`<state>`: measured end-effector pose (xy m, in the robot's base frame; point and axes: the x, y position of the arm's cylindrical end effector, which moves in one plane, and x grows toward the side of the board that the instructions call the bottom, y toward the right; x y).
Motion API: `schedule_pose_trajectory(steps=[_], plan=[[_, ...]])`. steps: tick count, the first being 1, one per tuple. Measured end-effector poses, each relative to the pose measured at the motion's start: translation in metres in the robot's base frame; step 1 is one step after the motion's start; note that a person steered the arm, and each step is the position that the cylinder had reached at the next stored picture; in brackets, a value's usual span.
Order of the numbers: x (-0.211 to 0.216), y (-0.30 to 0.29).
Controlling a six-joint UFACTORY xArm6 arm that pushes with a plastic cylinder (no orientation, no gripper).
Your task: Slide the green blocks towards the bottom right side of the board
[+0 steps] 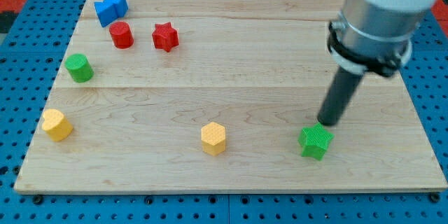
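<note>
The arm carried no hand at all, only a dark rod, so there was nothing to spread or pinch; my tip [327,122] rested on the table [245,77] just beside the green star block [316,141], at about one o'clock from it and seemingly touching its upper edge. That star sat low on the board toward the view's right, already near the bottom right area. The green cylinder [79,68] stood well apart, far out at nine o'clock from the star and somewhat higher, near the view's left edge. Between them, low on the table, lay a yellow hexagonal block [213,138], with a second yellow block [56,124] at six o'clock from the cylinder. A red cylinder [121,35], a red star block [165,36] and a blue block [110,8] clustered toward the view's top left. In my judgement, pushing from one o'clock would have driven the star toward seven o'clock, off target, so the tip needed to come round to the star's ten or eleven o'clock side and press through its centre to stop it spinning away. The cylinder's later run would have needed a line passing above the yellow hexagon.
</note>
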<state>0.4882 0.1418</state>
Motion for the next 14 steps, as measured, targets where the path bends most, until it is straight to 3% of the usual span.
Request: schedule_pose_trajectory(steps=[1, 3, 4, 5, 6, 7, 8, 9, 10, 11, 12, 13, 14], plan=[[-0.043, -0.062], [0.066, -0.059], [0.089, -0.002], [0.089, -0.004], [0.045, -0.070], [-0.038, -0.133], [-0.053, -0.241], [-0.011, -0.305], [-0.019, -0.402], [-0.043, -0.445], [-0.049, -0.446], [-0.088, -0.430], [-0.093, -0.397]])
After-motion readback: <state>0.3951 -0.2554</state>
